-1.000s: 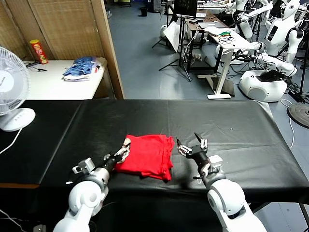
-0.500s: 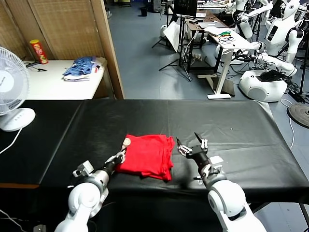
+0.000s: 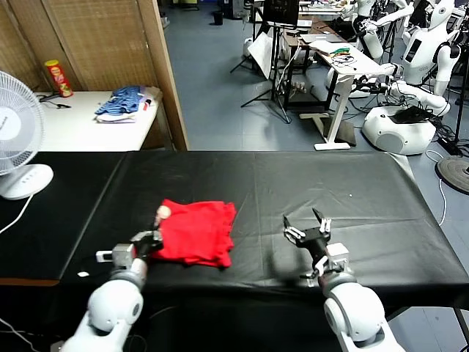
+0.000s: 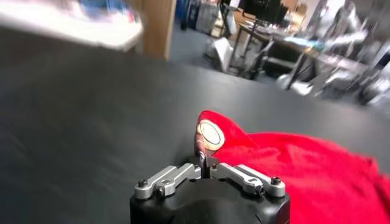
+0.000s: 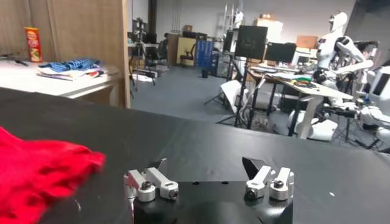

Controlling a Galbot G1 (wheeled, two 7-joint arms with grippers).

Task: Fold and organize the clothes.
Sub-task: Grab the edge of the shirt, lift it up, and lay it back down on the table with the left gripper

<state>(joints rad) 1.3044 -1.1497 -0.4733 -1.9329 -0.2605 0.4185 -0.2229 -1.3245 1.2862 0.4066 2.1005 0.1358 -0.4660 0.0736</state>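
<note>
A folded red T-shirt (image 3: 194, 232) lies on the black counter (image 3: 366, 191), now further left than a second ago. At its far left corner, the left gripper (image 3: 150, 238) has its fingers clamped together on the cloth, apparently dragging it aside. To the right, well apart, the right gripper (image 3: 308, 233) hovers, fingers spread. No print, tag or writing is readable.

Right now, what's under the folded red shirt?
The red T-shirt lies folded on the black tablecloth; only cloth shows around it. Whatever sits beneath its layers is covered, print and tag included. The left gripper is shut on its left edge; the right gripper stands open, apart.
</note>
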